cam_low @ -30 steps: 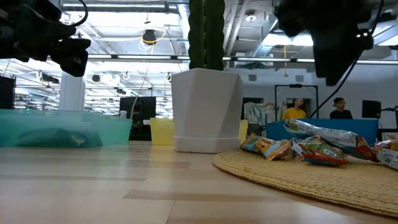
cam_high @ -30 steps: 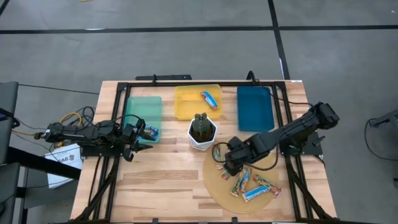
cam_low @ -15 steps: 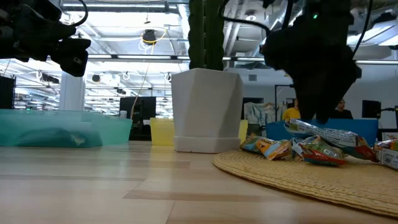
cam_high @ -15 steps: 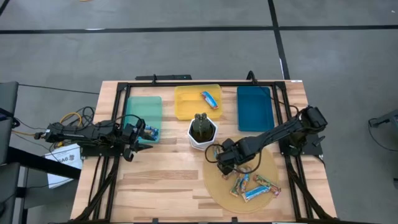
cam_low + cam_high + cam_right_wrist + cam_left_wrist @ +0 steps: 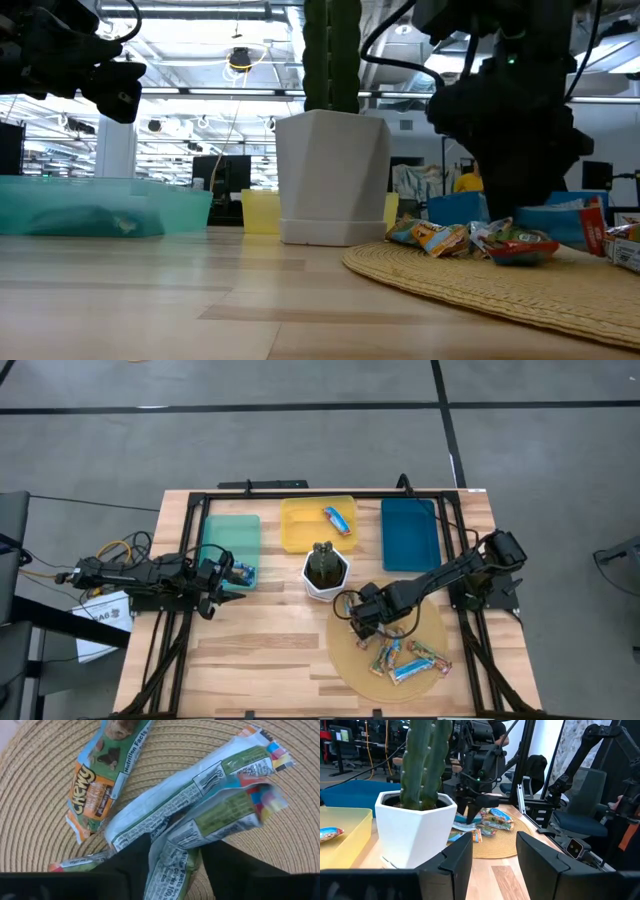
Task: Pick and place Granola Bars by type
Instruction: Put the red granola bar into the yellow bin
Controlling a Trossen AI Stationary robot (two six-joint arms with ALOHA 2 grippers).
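Note:
Several granola bars [image 5: 402,656] lie heaped on a round woven mat [image 5: 425,625]; the low view shows the heap [image 5: 450,238] too. One blue bar [image 5: 337,520] lies in the yellow tray, and another bar [image 5: 243,573] sits at the near end of the teal tray. My right gripper [image 5: 360,622] is open and down in the far-left part of the heap, its fingers on either side of a green-and-white bar [image 5: 220,815]. My left gripper [image 5: 228,575] is open and waits in the air by the teal tray's near end. My right gripper comes at the heap from above, pointing down. Its two fingers [image 5: 132,862] stand either side of the green-and-white bar's wrapper [image 5: 175,845], lying across the bar near one end and touching it. The bar lies on the mat among the others, and one bar's end [image 5: 590,225] is tipped up.
A white pot with a cactus [image 5: 325,572] stands just left of the mat, close to my right gripper. The teal tray [image 5: 228,532], yellow tray [image 5: 300,525] and blue tray [image 5: 410,533] line the far side. Bare wood lies near and left of the mat.
My right gripper has moved down and a little toward the white pot, from above the mat into the heap of bars. In the low view, a silver bar that lay flat on the heap has been pushed, and one end now tips up.

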